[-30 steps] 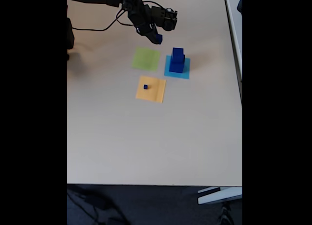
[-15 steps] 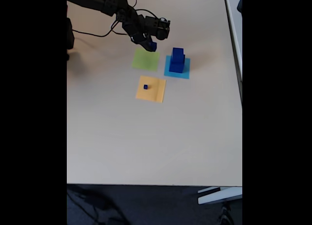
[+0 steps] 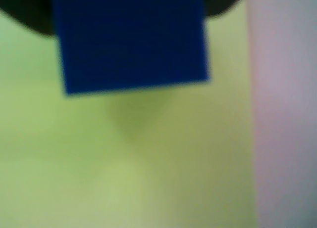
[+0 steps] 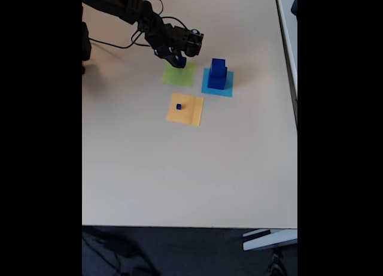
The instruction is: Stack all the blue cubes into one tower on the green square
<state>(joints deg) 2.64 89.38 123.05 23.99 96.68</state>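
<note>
In the fixed view, the flat lime-green paper square (image 4: 179,75) lies on the pale worktop (image 4: 179,168), with the cyan-blue paper square (image 4: 218,84) just right of it, carrying a stack of dark-blue cubes (image 4: 217,73). The orange-yellow paper square (image 4: 185,110) lies nearer the camera, bearing a tiny dark-blue cube (image 4: 178,106). Another dark-blue cube (image 3: 131,37) hangs over the green sheet's far edge.

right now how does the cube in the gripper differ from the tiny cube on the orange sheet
The held cube is much larger than the tiny cube. The held cube hangs in the gripper over the green square; the tiny cube rests free on the orange sheet. Both are dark blue.
</note>
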